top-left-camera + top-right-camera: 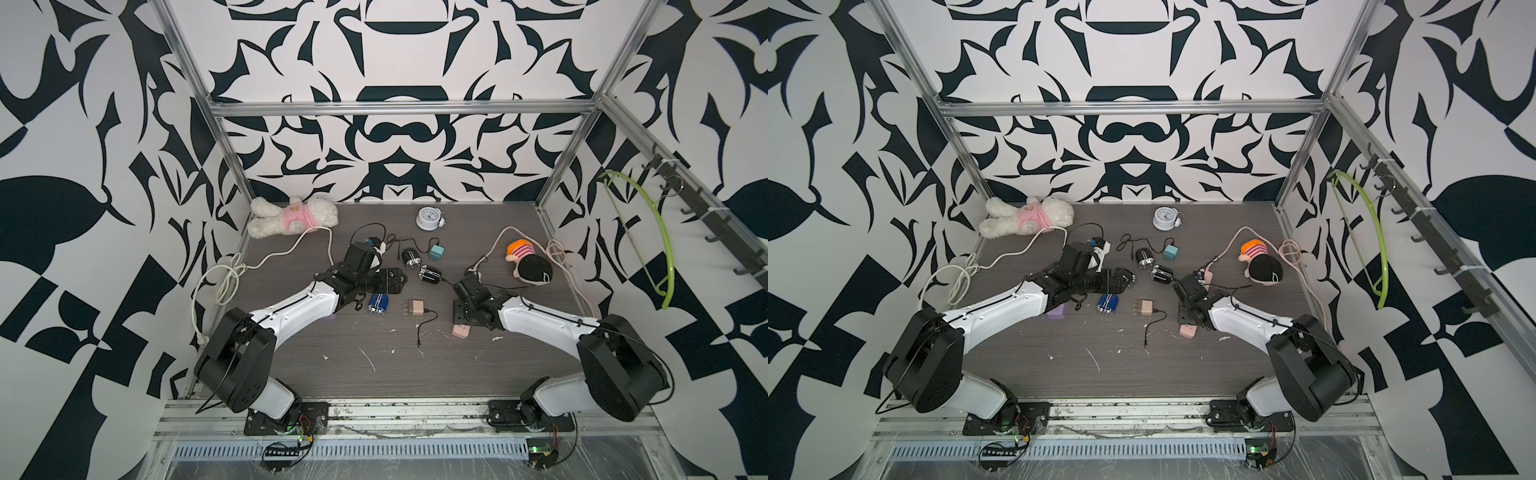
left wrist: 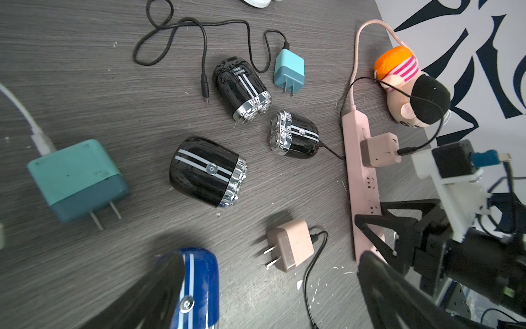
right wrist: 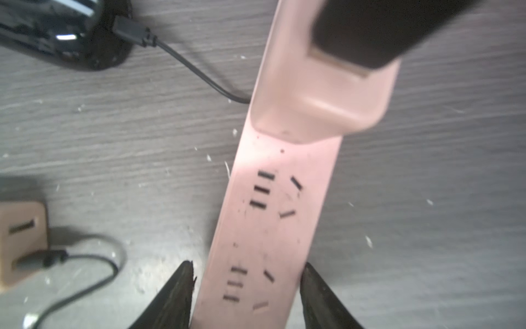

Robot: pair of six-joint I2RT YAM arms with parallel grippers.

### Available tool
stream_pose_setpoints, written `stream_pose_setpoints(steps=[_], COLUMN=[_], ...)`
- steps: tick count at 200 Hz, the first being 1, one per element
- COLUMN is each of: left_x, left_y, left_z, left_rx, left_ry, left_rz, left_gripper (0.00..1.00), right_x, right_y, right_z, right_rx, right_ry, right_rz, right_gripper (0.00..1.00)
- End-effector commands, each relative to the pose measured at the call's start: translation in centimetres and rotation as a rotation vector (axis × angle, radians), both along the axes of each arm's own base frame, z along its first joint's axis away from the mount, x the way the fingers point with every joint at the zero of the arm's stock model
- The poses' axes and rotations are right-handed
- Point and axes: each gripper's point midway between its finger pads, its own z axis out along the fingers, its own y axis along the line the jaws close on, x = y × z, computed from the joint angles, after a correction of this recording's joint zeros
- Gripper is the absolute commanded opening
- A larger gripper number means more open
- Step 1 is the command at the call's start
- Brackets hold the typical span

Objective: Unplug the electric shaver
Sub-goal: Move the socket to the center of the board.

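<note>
The black shaver (image 2: 296,136) that is plugged in lies on its side on the table (image 1: 374,353), near the middle and just beside the pink power strip (image 2: 361,176). A thin black cable (image 2: 331,149) leaves its base, passes under the strip and loops round to the beige adapter (image 2: 380,149) seated in a socket of the strip. The right gripper (image 3: 247,267) is down over the near end of that strip, its fingers (image 3: 176,296) spread to either side of it. One shows a sliver of table between itself and the strip's edge; the other sits right at the opposite edge, and contact there cannot be told. The left gripper (image 1: 392,280) hangs above the table with its fingers (image 2: 398,293) spread wide and nothing between them, one of them above a blue shaver (image 2: 199,284). Two more black shavers (image 2: 242,88) (image 2: 207,171) lie close to the plugged one, both without a cable in them. A small teal adapter (image 2: 289,71) with its black lead, a loose beige adapter (image 2: 290,245) and a larger teal adapter (image 2: 76,176) lie prongs out on the table. A doll (image 2: 412,91) lies beyond the strip.
</note>
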Motion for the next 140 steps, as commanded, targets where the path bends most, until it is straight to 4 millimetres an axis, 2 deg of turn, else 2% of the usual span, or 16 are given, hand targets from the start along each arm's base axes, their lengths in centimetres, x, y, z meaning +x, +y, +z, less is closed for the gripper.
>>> stream_pose_setpoints(steps=[1, 39, 72, 106, 117, 140], left_x=[0.6, 0.5, 0.2, 0.0, 0.1, 1.1], left_y=[-0.9, -2.3, -4.7, -6.9, -7.4, -8.1], left_z=[1.1, 1.6, 2.1, 1.9, 1.8, 1.1], left_rx=[-0.028, -0.045, -0.016, 0.05, 0.087, 0.17], left_ry=[-0.036, -0.06, -0.131, -0.216, -0.242, -0.26], left_rz=[-0.043, -0.132, -0.296, -0.512, -0.567, -0.618], left_gripper=[0.99, 0.99, 0.99, 0.99, 0.99, 0.99], right_x=[-1.9, -3.5, -4.5, -4.1, -4.3, -4.4], right_y=[-2.0, -3.8, -4.4, -4.3, -3.3, -2.6], right_z=[0.1, -0.4, -1.0, 1.2, 2.1, 4.2], right_rx=[-0.045, -0.082, -0.076, -0.035, 0.036, 0.113], right_ry=[0.045, 0.12, 0.154, 0.088, 0.071, 0.028], right_rz=[-0.019, -0.04, -0.048, -0.054, -0.032, -0.013], right_gripper=[0.59, 0.62, 0.63, 0.65, 0.66, 0.71])
